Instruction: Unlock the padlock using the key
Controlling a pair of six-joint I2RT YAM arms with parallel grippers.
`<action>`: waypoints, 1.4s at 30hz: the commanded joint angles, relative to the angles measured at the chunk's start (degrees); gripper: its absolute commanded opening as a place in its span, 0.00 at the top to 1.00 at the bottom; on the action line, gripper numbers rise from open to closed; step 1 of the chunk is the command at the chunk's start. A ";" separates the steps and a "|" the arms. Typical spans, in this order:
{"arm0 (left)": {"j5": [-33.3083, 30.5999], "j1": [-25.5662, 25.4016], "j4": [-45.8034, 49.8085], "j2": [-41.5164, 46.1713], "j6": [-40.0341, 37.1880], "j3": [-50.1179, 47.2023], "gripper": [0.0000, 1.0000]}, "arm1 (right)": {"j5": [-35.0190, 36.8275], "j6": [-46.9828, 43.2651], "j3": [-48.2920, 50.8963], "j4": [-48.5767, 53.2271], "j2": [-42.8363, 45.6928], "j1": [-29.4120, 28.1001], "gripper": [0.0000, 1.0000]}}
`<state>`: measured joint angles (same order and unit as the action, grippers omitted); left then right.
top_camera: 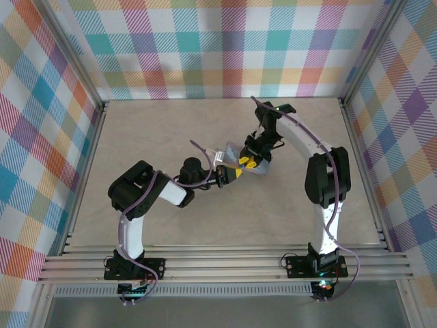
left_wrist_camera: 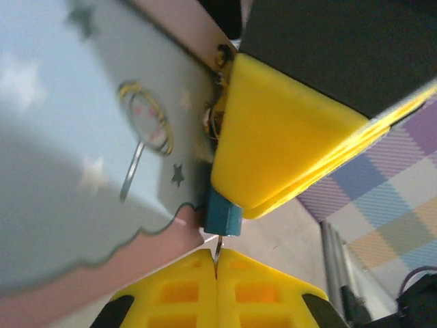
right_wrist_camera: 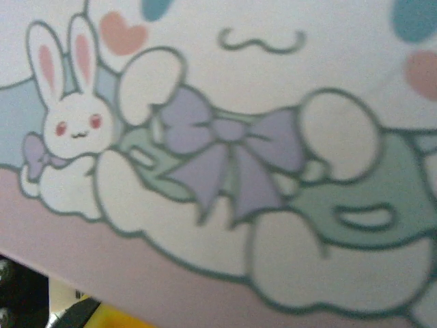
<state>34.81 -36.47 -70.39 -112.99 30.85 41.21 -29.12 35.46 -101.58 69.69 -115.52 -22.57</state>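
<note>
- The left fingers [left_wrist_camera: 177,290] are clenched together on the key [left_wrist_camera: 218,246], a thin metal sliver that stands out between their tips.
- The tip of the key touches the lower end of the padlock [left_wrist_camera: 223,215], a small blue block.
- The right fingers [left_wrist_camera: 273,150] are closed on the padlock; only its lower end shows under them.
- The padlock is just beside the edge of the pale-blue tin [left_wrist_camera: 75,171] with a cartoon print.
- In the top view both arms meet at the tin, near the middle of the counter [top_camera: 171,123].
</note>
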 commanded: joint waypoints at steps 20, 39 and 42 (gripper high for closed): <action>-40.48 -18.64 21.67 7.80 -38.10 -1.23 1.00 | -6.95 -3.42 5.52 2.87 -1.11 -3.10 1.00; -40.63 -18.22 17.72 5.61 -24.81 -2.39 1.00 | -3.02 3.73 16.17 -13.20 6.92 -3.10 0.55; -40.84 -18.20 16.77 5.48 -23.83 -2.70 1.00 | -2.18 4.00 17.53 -14.20 7.79 -3.10 0.50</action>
<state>-6.48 -53.60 -51.29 -106.54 5.37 39.00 -28.69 37.50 -85.89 57.89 -108.81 -24.86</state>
